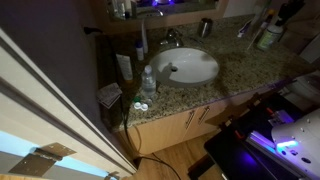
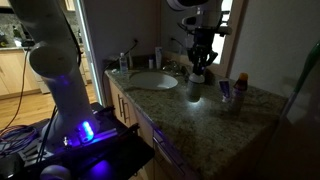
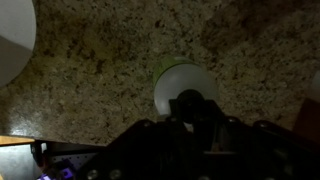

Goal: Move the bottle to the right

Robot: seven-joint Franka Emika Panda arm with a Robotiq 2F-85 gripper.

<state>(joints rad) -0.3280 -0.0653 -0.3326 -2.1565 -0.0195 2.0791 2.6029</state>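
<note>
Progress is hard to call, so I start with what shows. The bottle, squat and pale whitish-green, is upright in my pincer at the speckled granite desk, well apart from the sink. In the wrist view the basin's white rim is only a sliver at the far corner. In an exterior view the bottle is on the opposite side of the sink from the clear water bottle, which stands just beside the basin's rim.

My pincer hangs straight over the bottle, fingers pointing down at its top. The wrist view is dark around my fingers, but they do press on the plastic. I cannot tell whether the bottle's base rests on the desk or is lifted clear of it.

My judgement is that only 1 of 2 readings fits. Either I hold the bottle with some or all of the carry to the right still to do, and then setting it down, letting go and backing off, or I am setting the bottle down at its new spot and only letting go and backing off remain. These pictures do not settle it.
</note>
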